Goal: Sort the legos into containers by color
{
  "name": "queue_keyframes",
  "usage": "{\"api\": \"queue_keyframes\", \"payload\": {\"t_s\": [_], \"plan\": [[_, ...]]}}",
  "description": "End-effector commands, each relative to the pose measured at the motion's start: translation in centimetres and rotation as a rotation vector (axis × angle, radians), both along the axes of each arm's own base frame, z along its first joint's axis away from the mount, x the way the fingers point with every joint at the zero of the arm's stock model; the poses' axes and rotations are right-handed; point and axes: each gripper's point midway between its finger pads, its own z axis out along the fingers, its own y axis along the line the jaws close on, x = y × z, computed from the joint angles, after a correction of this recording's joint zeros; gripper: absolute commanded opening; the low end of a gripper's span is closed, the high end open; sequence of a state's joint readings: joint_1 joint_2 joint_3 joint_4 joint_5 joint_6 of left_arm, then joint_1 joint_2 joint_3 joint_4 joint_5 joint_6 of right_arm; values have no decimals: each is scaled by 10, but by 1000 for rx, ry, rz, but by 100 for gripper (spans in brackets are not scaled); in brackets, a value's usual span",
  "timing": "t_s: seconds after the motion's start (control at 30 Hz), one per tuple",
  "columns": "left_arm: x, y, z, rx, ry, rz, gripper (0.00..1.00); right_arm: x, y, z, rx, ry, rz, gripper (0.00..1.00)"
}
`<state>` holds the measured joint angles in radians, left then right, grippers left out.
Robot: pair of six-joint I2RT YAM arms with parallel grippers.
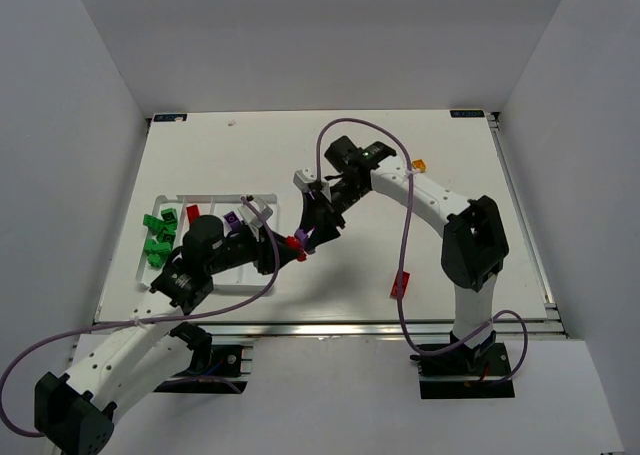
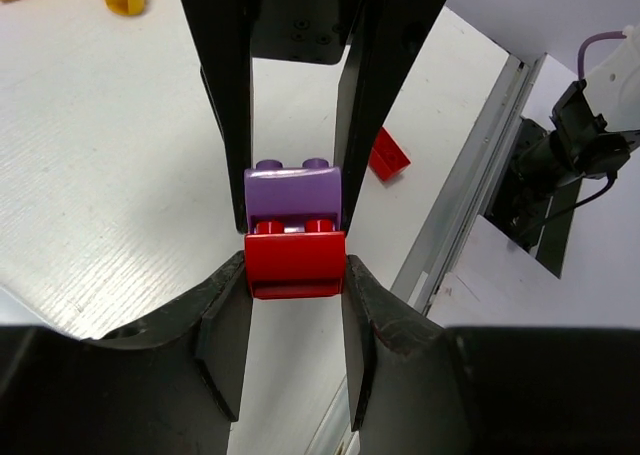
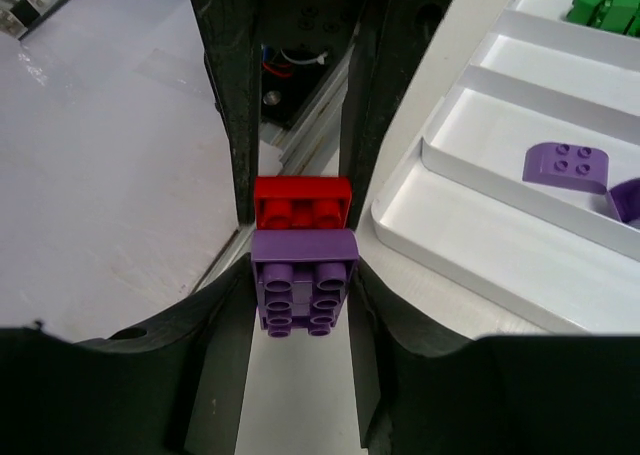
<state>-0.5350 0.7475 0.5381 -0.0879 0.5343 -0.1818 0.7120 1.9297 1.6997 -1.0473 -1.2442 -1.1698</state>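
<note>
The white counter (image 1: 400, 145) fills the top view, with the left arm (image 1: 130, 350) reaching in from 7 o'clock and the right arm (image 1: 430, 200) bending over from 5 o'clock, so that the two meet just left of the middle. The white tray (image 1: 205, 196) lies toward 9 o'clock, its long compartments parted by low ridges. The left claw (image 2: 295, 275) is closed narrowly on a red brick (image 2: 295, 260), a finger pressed against each side. The right claw (image 3: 303, 275) faces it from 2 o'clock and grips a purple brick (image 3: 303, 285) the same way. The two bricks are joined, studs into underside, and hang between the claws above the counter, just off the tray's 3 o'clock end. In the tray, a cluster of green legos (image 1: 160, 237) fills the compartment at its 9 o'clock side, a small red piece (image 1: 193, 212) lies in the next compartment, and a curved purple piece (image 3: 567, 165) rests in a compartment nearer the claws, with a second purple one (image 3: 628, 200) just beside it at 4 o'clock. A loose red lego (image 1: 401, 284) lies on the counter toward 5 o'clock, well apart from the tray, and an orange lego (image 1: 420, 164) sits toward 1 o'clock, beside the right arm.
</note>
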Motion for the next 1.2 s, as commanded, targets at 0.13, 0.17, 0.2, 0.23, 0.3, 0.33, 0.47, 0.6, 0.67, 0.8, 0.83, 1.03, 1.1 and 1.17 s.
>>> {"api": "queue_keyframes", "payload": {"t_s": [0.13, 0.17, 0.2, 0.23, 0.3, 0.33, 0.47, 0.6, 0.67, 0.8, 0.83, 1.03, 1.1, 1.17], "plan": [[1, 19, -9, 58, 30, 96, 0, 32, -23, -1, -45, -45, -83, 5], [1, 20, -8, 54, 29, 106, 0, 33, -23, 0, -42, -48, -87, 5], [2, 21, -9, 49, 33, 115, 0, 34, -23, -1, -45, -46, -91, 5], [2, 22, -11, 48, 42, 125, 0, 34, -24, -2, -49, -49, -94, 5], [6, 28, -13, 48, 64, 185, 0, 38, -23, -2, -58, -56, -110, 5], [9, 31, -12, 49, 75, 217, 0, 41, -24, -4, -70, -69, -122, 5], [46, 86, -23, 128, 211, 668, 0, 52, -22, -8, -96, -106, -190, 5], [56, 128, -49, 255, 418, 955, 0, 69, -16, -5, -97, -154, -285, 3], [61, 141, -52, 286, 485, 1037, 0, 73, -16, -2, -115, -147, -324, 2], [71, 195, -59, 265, 685, 1255, 0, 74, -13, 1, -117, -142, -358, 1], [73, 202, -64, 271, 714, 1271, 0, 75, -11, 2, -109, -149, -363, 1], [79, 258, -76, 357, 813, 1452, 0, 69, -11, -2, -117, -127, -383, 1], [83, 265, -86, 412, 843, 1465, 0, 69, -10, -3, -119, -123, -389, 1], [93, 270, -89, 444, 842, 1472, 0, 68, -9, -4, -119, -122, -391, 1]]}}
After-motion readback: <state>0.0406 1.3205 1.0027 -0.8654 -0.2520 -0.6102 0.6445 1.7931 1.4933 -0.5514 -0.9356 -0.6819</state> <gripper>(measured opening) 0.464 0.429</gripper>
